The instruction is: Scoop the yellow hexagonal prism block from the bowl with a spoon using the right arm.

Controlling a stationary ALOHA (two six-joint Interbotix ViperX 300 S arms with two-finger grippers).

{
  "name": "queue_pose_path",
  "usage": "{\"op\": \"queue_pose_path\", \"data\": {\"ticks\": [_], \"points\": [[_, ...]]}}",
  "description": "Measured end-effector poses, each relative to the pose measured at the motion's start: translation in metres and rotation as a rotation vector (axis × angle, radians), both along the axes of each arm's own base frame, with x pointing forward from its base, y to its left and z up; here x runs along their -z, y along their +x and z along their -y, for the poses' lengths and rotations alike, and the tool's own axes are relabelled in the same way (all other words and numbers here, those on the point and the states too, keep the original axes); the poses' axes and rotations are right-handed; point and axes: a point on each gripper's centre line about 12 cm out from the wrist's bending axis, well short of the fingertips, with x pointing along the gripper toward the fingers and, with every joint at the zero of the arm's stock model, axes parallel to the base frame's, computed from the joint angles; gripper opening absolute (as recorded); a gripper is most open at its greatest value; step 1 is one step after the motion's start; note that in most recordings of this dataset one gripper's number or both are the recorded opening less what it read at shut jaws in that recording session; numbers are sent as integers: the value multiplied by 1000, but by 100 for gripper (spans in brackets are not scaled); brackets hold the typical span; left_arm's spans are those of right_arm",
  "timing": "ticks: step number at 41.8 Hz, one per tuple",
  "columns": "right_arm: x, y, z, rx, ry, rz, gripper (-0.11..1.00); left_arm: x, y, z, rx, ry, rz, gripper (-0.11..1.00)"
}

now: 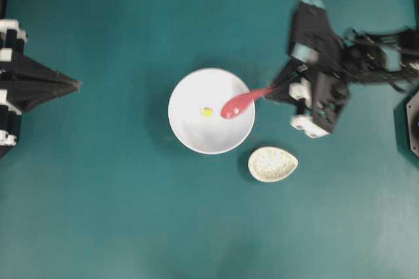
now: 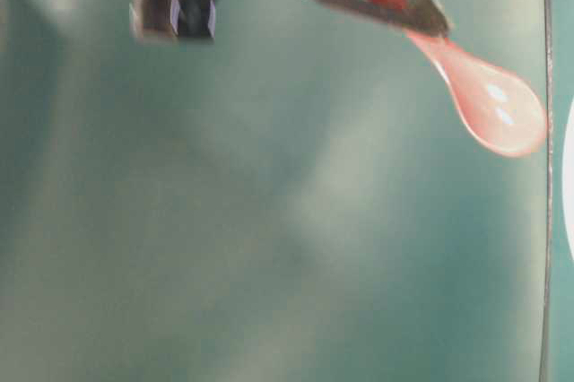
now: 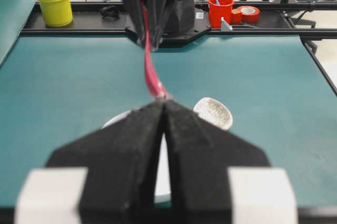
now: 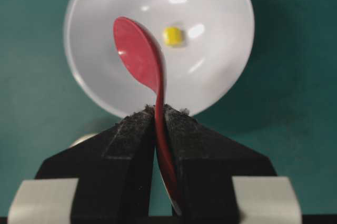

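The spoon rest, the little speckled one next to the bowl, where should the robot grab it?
Probably by the rim. The spoon rest is a low, shallow oval lying flat on the table, so jaws coming straight down from above could pinch across its narrower width, one on each long edge. The bowl sits close on one side, so keep the jaws clear of that.
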Motion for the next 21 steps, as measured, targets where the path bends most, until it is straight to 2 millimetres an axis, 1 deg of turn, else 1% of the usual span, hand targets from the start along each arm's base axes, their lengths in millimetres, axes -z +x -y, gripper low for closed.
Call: {"op": "queue_pose_path", "data": {"ticks": [3, 8, 16, 21], "points": [[0, -10, -8, -11, 5, 28, 11, -1, 0, 0, 0, -1, 3, 0], [7, -24, -20, -23, 29, 52, 11, 0, 0, 0, 0, 0, 0, 0], [29, -39, -40, -36, 80, 54, 11, 0, 0, 0, 0, 2, 0, 0], [40, -46, -48, -42, 103, 58, 11, 0, 0, 0, 0, 5, 0, 0]]}}
